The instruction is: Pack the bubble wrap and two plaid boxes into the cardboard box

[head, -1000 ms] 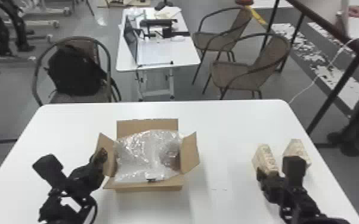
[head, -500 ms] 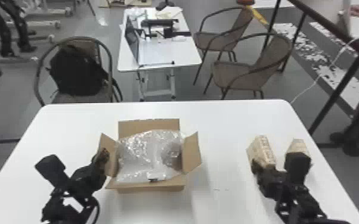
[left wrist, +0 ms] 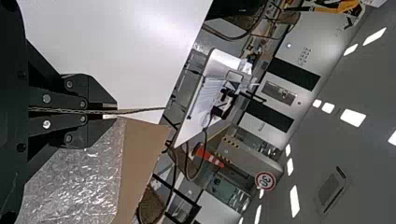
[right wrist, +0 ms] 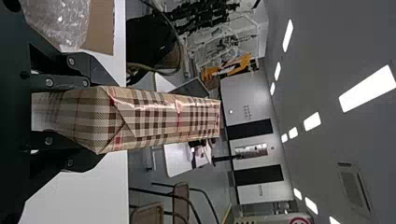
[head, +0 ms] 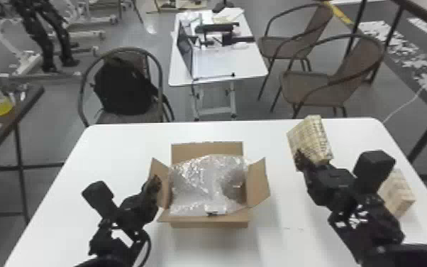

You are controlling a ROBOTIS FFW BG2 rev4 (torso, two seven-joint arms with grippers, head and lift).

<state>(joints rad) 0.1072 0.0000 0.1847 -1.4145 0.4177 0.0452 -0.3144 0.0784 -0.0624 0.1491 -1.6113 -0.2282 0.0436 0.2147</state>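
On the white table (head: 216, 248), bubble wrap (head: 205, 181) is filling the open cardboard box (head: 209, 224) — the left gripper (head: 156, 181) is pinching its left flap (head: 164, 193). To the right, the right gripper (head: 305, 164) is clasping one plaid box (head: 312, 138) — a second plaid box (head: 397, 193) is resting near that arm.

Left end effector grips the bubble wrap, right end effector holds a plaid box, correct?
No, the left wrist view shows the left end effector gripping a cardboard side flap, not the bubble wrap. The right end effector does hold a plaid box.
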